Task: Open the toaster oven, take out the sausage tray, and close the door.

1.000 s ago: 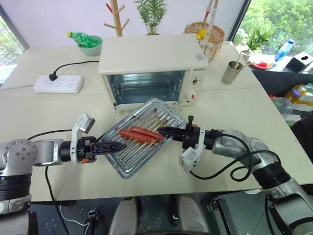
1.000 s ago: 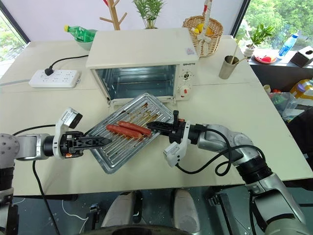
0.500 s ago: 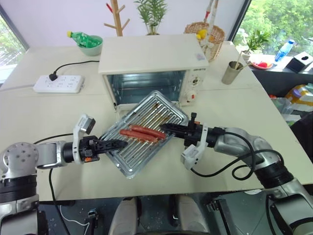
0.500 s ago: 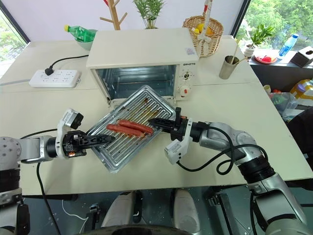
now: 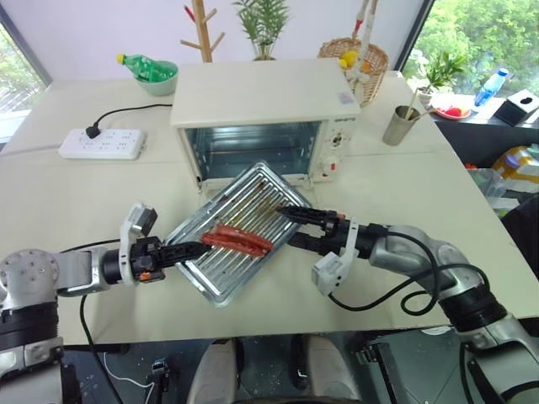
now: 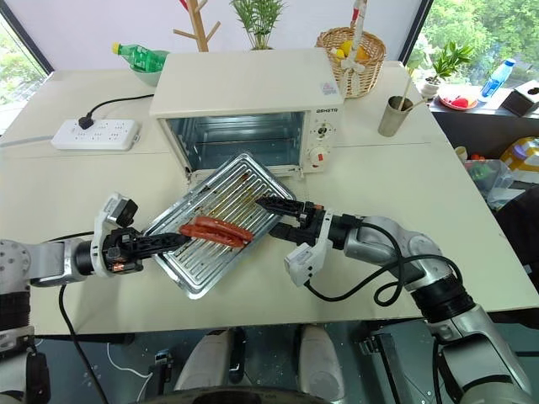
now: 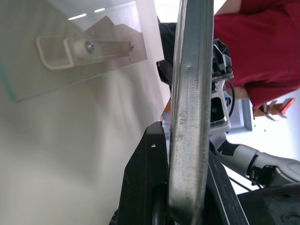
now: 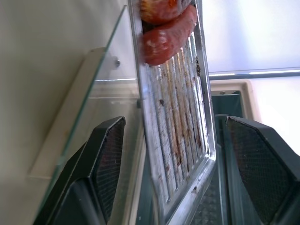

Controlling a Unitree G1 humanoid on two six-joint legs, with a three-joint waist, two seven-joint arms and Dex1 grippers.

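Note:
The cream-white toaster oven (image 5: 265,93) stands at the back of the table, its cavity showing. Its glass door (image 8: 93,93) lies folded down flat, with the white bar handle (image 7: 84,47) on it. The silver sausage tray (image 5: 253,198) hangs tilted over the door, in front of the oven. Two red sausages (image 5: 236,240) lie near its lower left end. My left gripper (image 5: 198,247) is shut on the tray's left rim (image 7: 187,117). My right gripper (image 5: 286,225) stands open, and its fingers (image 8: 108,154) straddle the tray's right edge without pinching it.
A white power strip (image 5: 101,143) with its cable lies at the back left. Behind it is a bowl with a green bottle (image 5: 152,71). A wicker basket (image 5: 358,59) and a metal cup (image 5: 402,124) stand to the right of the oven. A person in red (image 7: 262,47) is nearby.
My left gripper has stayed shut on the tray's left rim. My right gripper has opened off the right edge. The tray has kept much the same tilt and the sausages have stayed in about the same place on it.

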